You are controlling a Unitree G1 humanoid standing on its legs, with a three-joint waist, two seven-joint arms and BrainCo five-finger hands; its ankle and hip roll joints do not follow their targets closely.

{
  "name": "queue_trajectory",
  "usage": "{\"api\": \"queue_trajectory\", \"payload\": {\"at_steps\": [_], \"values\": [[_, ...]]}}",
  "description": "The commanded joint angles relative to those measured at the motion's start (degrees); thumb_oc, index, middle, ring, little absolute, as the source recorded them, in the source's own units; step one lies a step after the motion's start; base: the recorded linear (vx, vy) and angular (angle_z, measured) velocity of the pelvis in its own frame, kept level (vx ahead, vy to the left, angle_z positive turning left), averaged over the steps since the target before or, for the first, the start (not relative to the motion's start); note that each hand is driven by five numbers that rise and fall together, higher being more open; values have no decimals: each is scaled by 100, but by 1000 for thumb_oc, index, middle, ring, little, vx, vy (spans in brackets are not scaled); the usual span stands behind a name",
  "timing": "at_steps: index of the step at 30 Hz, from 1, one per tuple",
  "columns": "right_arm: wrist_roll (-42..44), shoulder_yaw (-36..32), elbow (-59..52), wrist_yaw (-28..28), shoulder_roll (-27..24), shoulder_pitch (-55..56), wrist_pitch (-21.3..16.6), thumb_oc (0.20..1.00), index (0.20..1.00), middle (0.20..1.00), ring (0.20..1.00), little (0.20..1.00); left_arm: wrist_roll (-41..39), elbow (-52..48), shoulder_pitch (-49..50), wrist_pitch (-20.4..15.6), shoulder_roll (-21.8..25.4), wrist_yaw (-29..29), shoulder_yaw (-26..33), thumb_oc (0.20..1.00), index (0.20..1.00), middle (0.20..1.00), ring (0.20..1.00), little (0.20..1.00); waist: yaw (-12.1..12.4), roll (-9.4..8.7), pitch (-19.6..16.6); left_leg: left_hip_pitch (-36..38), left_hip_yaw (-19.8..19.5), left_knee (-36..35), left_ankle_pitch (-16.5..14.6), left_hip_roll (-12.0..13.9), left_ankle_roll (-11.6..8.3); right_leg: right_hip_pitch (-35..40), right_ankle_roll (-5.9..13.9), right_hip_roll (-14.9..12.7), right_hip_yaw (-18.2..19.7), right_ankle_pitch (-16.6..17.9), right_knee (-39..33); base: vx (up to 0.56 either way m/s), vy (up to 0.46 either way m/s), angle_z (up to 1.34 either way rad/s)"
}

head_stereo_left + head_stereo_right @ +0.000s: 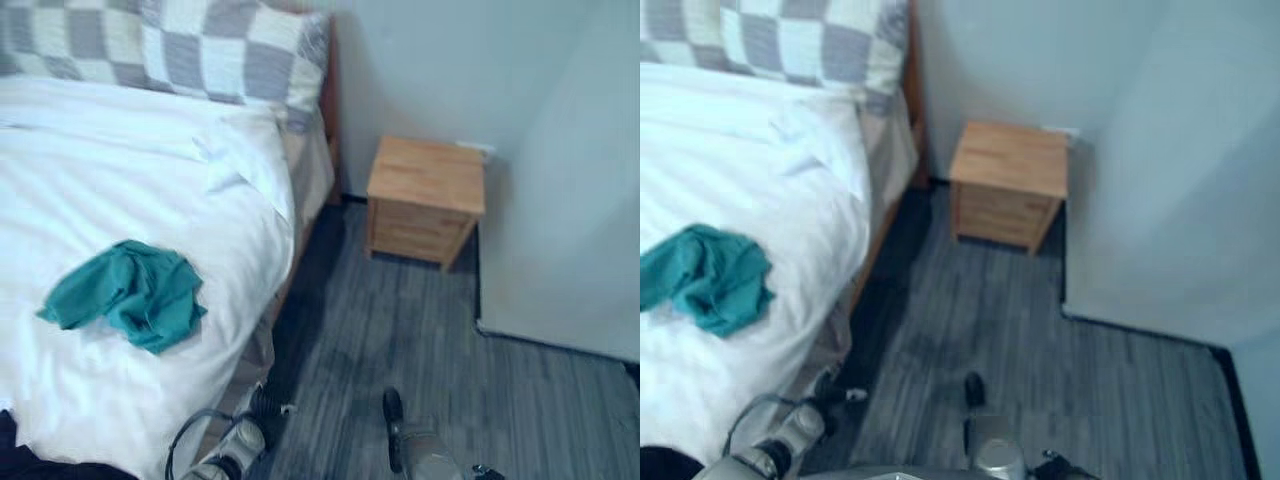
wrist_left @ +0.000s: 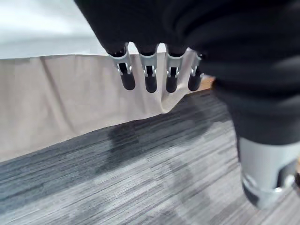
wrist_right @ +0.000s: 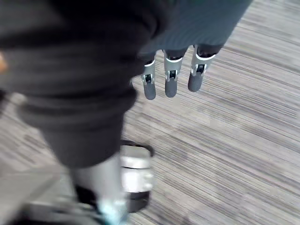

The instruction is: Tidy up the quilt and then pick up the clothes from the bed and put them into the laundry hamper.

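A floor of grey wood-grain planks (image 1: pixel 420 350) fills the lower right of the left eye view, meeting a pale blue-grey wall (image 1: pixel 560 150) that takes the upper right; the large bed (image 1: pixel 300 240) with a reddish wooden frame occupies the whole left side, and over it lies the white quilt (image 1: pixel 130 170), mostly flat but with a rumpled fold near the upper centre and its edge hanging over the bed's right side, where a beige bed skirt (image 2: pixel 70 103) drops to the floor in the left wrist view. At the top left of the frame two pillows in a grey and white check pattern (image 1: pixel 230 50) lean against the head of the bed. In the upper centre right, near the bed's head corner and against the wall, stands a small light wooden bedside cabinet (image 1: pixel 425 200). The crumpled teal green garment (image 1: pixel 130 295) lies on the quilt in the left middle of the frame, close to the bed's right edge, touching nothing but the quilt. The left hand (image 2: pixel 147 77) hangs beside the bed skirt above the floor with its fingers straight and slightly apart, holding nothing; the right hand (image 3: pixel 171 79) hangs over bare floor planks, its fingers likewise straight, apart and empty
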Motion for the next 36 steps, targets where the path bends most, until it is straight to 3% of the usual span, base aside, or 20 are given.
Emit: {"api": "queue_trajectory", "payload": {"at_steps": [1,2,4,7,9,10,11,12,14,16,18,19,20,22,23,24,28,31,33,36], "values": [[25,133,-207,-186,-258,-350,-36,1000,1000,1000,1000,1000,121,-207,-86,-32,90,109,-29,1000,1000,1000,1000,1000,-10,-188,356,-486,932,185,775,683,-84,866,274,-65,-313,-873,-324,521,-173,62],[-42,150,-176,-199,-293,-369,-39,1000,1000,1000,1000,1000,142,-115,84,-26,23,78,12,1000,1000,1000,1000,1000,61,-182,285,-692,1440,-511,600,595,-68,1203,331,-122,-531,-1031,-484,393,-60,53],[-51,119,-201,-199,-302,-346,-52,1000,1000,1000,1000,1000,168,-94,180,-32,7,49,18,1000,1000,1000,1000,1000,78,-169,246,-720,1741,-1054,593,440,-66,1369,373,-125,-674,-1117,-524,303,17,66],[-81,-8,-261,-215,-315,-404,-64,1000,1000,1000,1000,1000,328,48,353,20,-22,-14,24,1000,1000,1000,1000,1000,-19,-38,68,-436,3072,-2295,571,414,-174,1679,543,-65,-1190,-1519,-292,420,111,79],[-136,-61,-374,-327,-273,-362,-124,1000,1000,1000,1000,1000,518,174,522,93,-34,-116,-37,1000,1000,1000,1000,1000,47,30,-63,-3,2776,-2813,362,7,157,1347,839,-258,-1729,-1309,1329,361,180,86],[-138,-62,-372,-328,-274,-362,-126,1000,1000,1000,1000,1000,520,174,520,94,-35,-116,-37,1000,1000,1000,1000,1000,14,17,-69,-9,2746,-2841,362,-39,186,1310,871,-308,-1751,-1346,1416,219,132,100],[-221,-68,-522,-346,-196,-407,-91,1000,1000,1000,1000,1000,621,199,530,148,-1,-131,-49,1000,1000,1000,1000,1000,-64,-15,15,386,2574,-3105,247,-174,376,861,1287,-616,-1747,-756,2602,172,90,139],[-191,-67,-689,-374,-185,-474,-120,1000,1000,1000,1000,1000,621,201,531,153,51,-83,-12,1000,1000,1000,1000,1000,-97,-31,83,490,2500,-3195,276,-165,410,571,1337,-652,-1562,-556,3226,174,74,143],[-172,-85,-979,-439,-221,-554,-162,1000,1000,1000,1000,1000,559,158,530,146,104,-59,32,1000,1000,1000,1000,1000,-68,10,133,506,2504,-3259,391,-25,414,297,1311,-586,-1509,-422,3481,43,-82,139],[-216,-210,-1454,-619,-429,-656,-181,1000,1000,1000,1000,1000,495,45,553,106,182,-42,88,1000,1000,1000,1000,1000,-14,-29,150,545,2259,-3332,435,48,356,188,1293,-688,-1395,-515,3142,163,-205,94],[-471,-452,-2469,-944,-947,-793,-249,1000,1000,1000,1000,1000,443,-25,576,15,335,10,121,1000,1000,1000,1000,1000,23,-148,119,519,1996,-3458,467,145,164,331,1131,-854,-1161,-719,1735,160,-273,116],[-474,-456,-2482,-942,-949,-782,-240,1000,1000,1000,1000,1000,443,-25,578,15,333,10,118,1000,1000,1000,1000,1000,15,-140,122,524,1985,-3458,467,153,161,356,1129,-845,-1178,-710,1710,105,-209,114],[-634,-537,-2834,-1069,-1144,-827,-259,1000,1000,1000,1000,1000,446,-33,571,-4,365,26,133,1000,1000,1000,1000,1000,35,-172,72,490,1898,-3493,472,186,86,422,1098,-861,-993,-702,999,128,-257,88],[-964,-643,-3070,-1312,-1591,-1016,-275,1000,1000,1000,1000,1000,458,-16,523,-61,436,75,136,1000,1000,1000,1000,1000,71,-231,-13,437,1502,-3508,389,200,-40,527,1176,-923,-296,-572,-100,245,-458,87],[-1063,-791,-3313,-1479,-1976,-1211,-264,1000,1000,1000,1000,1000,428,90,439,-81,489,143,181,1000,1000,1000,1000,1000,43,-271,-54,403,1106,-3508,339,253,-134,470,1271,-970,697,-389,-563,282,-542,126],[-1179,-802,-3391,-1531,-2171,-1320,-247,1000,1000,1000,1000,1000,409,167,441,-80,514,158,237,1000,1000,1000,1000,1000,66,-284,-89,376,945,-3508,327,312,-201,372,1306,-985,1069,-302,-652,215,-427,152],[-1704,-575,-3936,-1630,-2592,-2052,-234,1000,1000,1000,1000,1000,429,278,480,-144,614,243,292,1000,1000,1000,1000,1000,210,-334,-96,435,710,-3508,371,430,-352,429,1329,-1034,1089,-354,-749,165,-460,123],[-1984,-125,-4103,-1715,-2782,-2940,-277,1000,1000,1000,1000,1000,555,128,561,-261,553,254,-8,1000,1000,1000,1000,1000,238,-120,-31,252,609,-3508,621,772,-521,501,1201,-720,943,-486,-916,40,-405,28],[-2151,443,-3924,-1804,-2909,-4030,-302,1000,1000,1000,1000,1000,332,-146,606,-383,460,325,-180,1000,1000,1000,1000,1000,334,224,184,-41,420,-3491,1095,1042,-694,559,977,-434,679,-735,-936,-43,-331,39],[-2107,786,-3615,-1830,-2989,-4602,-295,1000,1000,1000,1000,1000,137,-224,548,-368,338,379,-263,1000,1000,1000,1000,1000,319,345,400,-328,656,-3185,1175,972,-607,647,860,-471,385,-810,-936,-101,-143,51]]}}
